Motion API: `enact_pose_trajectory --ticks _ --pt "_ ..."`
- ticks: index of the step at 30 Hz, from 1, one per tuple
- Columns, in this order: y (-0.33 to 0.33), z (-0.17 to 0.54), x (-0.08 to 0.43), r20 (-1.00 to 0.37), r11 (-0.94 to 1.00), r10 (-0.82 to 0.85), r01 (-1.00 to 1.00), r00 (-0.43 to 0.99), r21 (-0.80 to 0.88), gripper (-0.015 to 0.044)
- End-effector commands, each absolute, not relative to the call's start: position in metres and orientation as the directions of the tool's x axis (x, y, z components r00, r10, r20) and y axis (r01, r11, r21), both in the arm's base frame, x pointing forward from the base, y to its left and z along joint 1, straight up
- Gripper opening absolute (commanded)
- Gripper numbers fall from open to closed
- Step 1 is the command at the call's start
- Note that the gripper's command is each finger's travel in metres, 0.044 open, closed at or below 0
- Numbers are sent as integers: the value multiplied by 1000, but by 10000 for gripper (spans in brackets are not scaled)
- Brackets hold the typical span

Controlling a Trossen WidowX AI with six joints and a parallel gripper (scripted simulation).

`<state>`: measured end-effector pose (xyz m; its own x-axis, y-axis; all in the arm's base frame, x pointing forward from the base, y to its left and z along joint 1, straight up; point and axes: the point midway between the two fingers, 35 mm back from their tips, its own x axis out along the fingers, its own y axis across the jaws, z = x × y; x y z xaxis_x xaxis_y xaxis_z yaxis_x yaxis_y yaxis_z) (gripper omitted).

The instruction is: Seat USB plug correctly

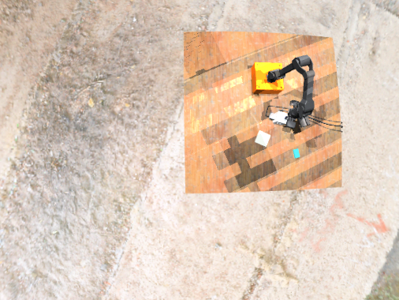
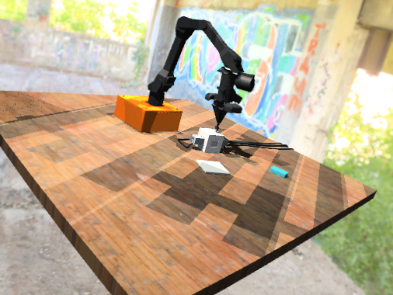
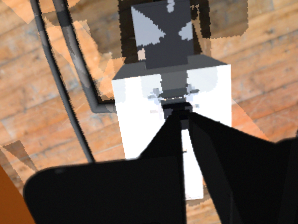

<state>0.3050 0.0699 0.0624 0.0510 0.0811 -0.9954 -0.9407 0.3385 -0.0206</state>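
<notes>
The white power cube (image 1: 280, 117) (image 2: 207, 139) (image 3: 142, 120) stands on the table. My gripper (image 2: 217, 127) (image 3: 182, 122) points down over its top face, with the fingertips close together. It is shut on the small dark USB plug (image 3: 174, 106), which is at the socket on top of the cube. The fingers cover much of the plug and socket. How deep the plug sits and which way round it is cannot be told. In the overhead view the arm hides the fingertips.
Black cables (image 1: 327, 122) (image 2: 260, 144) (image 3: 56, 82) run beside and behind the cube. A white square plate (image 1: 262, 138) (image 2: 213, 167) and a teal block (image 1: 296, 153) (image 2: 279, 171) lie on the table nearby. The arm's base stands on an orange box (image 1: 259, 71) (image 2: 161, 120).
</notes>
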Motion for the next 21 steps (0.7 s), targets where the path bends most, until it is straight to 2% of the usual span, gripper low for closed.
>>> enact_pose_trajectory --ticks 1,21 --pt "71 62 305 -995 334 86 -942 52 -20 0" --pt "71 59 305 -995 334 86 -942 52 -20 0"
